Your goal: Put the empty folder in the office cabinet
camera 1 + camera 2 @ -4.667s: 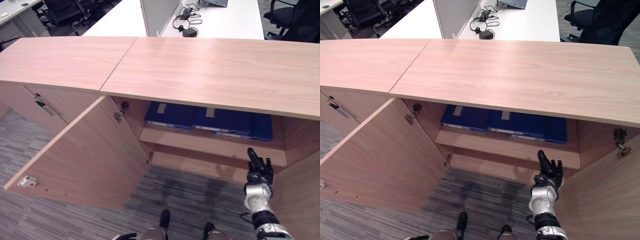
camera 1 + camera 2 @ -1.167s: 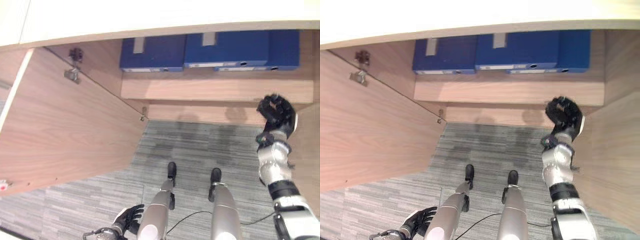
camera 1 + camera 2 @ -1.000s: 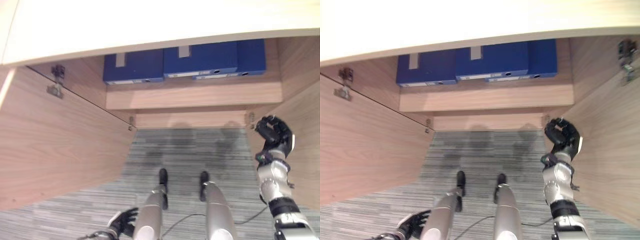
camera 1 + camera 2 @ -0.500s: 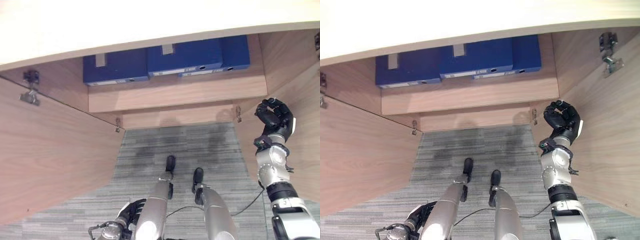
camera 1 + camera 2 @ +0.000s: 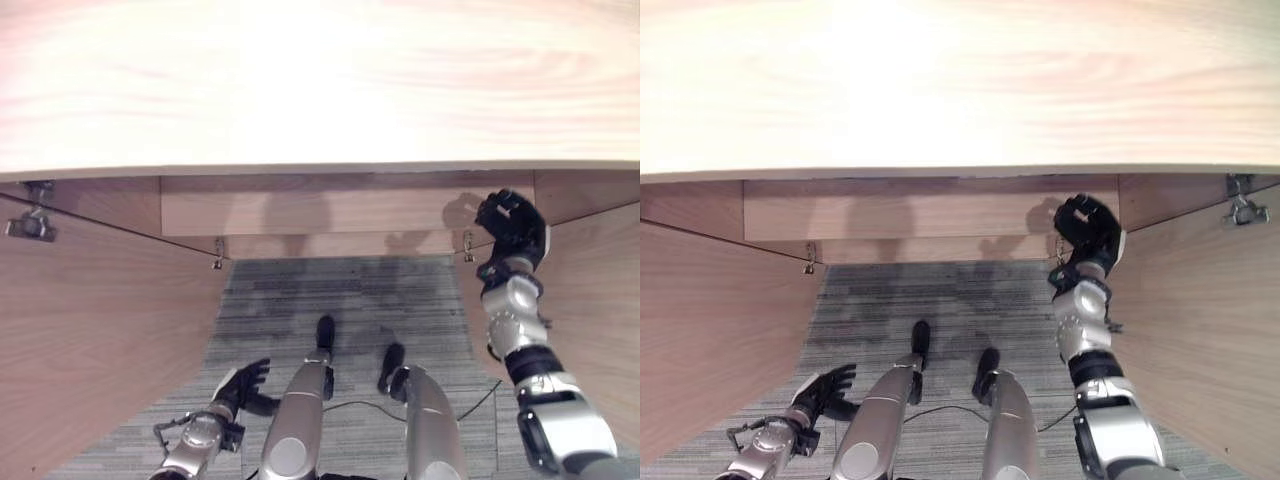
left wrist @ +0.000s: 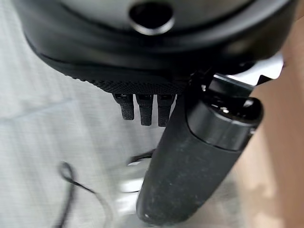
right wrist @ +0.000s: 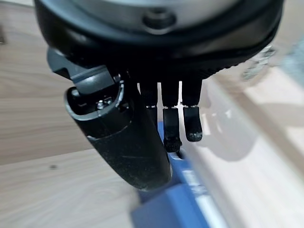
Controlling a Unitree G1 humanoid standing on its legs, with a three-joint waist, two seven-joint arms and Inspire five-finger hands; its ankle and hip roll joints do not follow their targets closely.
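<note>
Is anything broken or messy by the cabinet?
Nothing looks broken or spilled. Both cabinet doors stand wide open. The right hand is raised, fingers curled, holding nothing, by the shelf edge. A blue folder shows past it in the right wrist view. The left hand hangs low over the carpet.

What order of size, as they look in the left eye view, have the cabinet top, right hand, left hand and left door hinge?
1. cabinet top
2. right hand
3. left hand, nearly alike with the right hand, so unsure
4. left door hinge
</note>
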